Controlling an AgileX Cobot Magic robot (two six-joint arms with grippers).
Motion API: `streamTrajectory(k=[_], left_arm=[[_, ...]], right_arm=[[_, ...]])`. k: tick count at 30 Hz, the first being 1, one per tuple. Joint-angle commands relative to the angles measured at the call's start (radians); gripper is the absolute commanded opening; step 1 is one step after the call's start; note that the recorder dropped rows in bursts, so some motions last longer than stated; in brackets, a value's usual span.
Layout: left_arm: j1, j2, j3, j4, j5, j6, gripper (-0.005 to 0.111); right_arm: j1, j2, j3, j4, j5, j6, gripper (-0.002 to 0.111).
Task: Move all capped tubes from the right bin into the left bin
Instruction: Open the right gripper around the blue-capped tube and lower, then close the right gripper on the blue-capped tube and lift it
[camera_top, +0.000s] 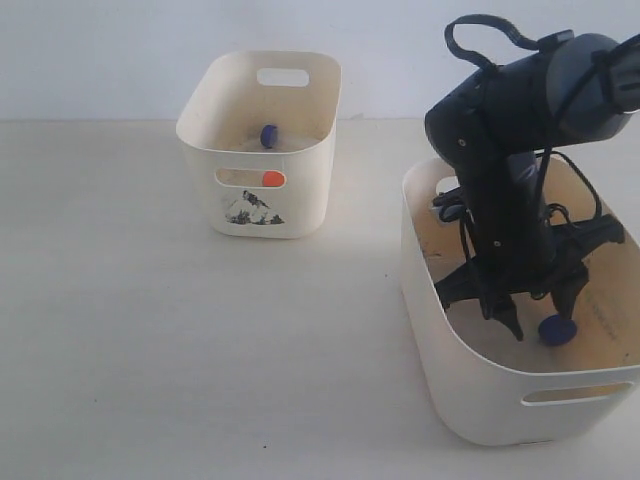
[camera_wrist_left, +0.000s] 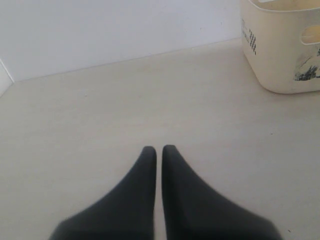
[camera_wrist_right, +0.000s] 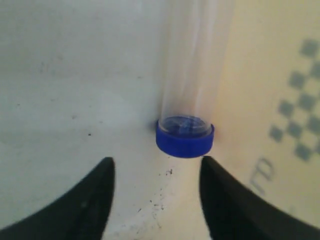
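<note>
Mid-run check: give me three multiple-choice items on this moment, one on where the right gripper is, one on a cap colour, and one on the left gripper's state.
1. Where is the right gripper?
A) down inside the right bin
B) hanging outside it
C) resting on its rim

2. What colour is the cap of the capped tube just ahead of that gripper?
A) orange-red
B) blue
C) green

3. How is the left gripper?
A) wide open
B) shut on a tube
C) shut, holding nothing

Answers:
1 A: the exterior view shows the arm reaching down within the bin's walls.
2 B: the right wrist view shows a blue cap.
3 C: its fingers meet above the table with nothing between them.
</note>
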Motion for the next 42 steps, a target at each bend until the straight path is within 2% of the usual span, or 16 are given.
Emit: streamTrajectory(k=[1, 7, 42], left_arm=[[-0.001, 0.0, -0.004, -0.003, -0.003, -0.01, 0.004], [-0.001, 0.0, -0.004, -0.003, -0.003, -0.01, 0.004], [-0.001, 0.0, -0.004, -0.003, -0.003, -0.01, 0.004]], right_arm=[[0.0, -0.001, 0.002, -0.007, -0.001, -0.006, 0.074], [0.0, -0.001, 0.002, -0.007, -0.022, 0.001, 0.071], [-0.002, 0.045, 0.002, -0.096, -0.118, 0.108, 0.072]])
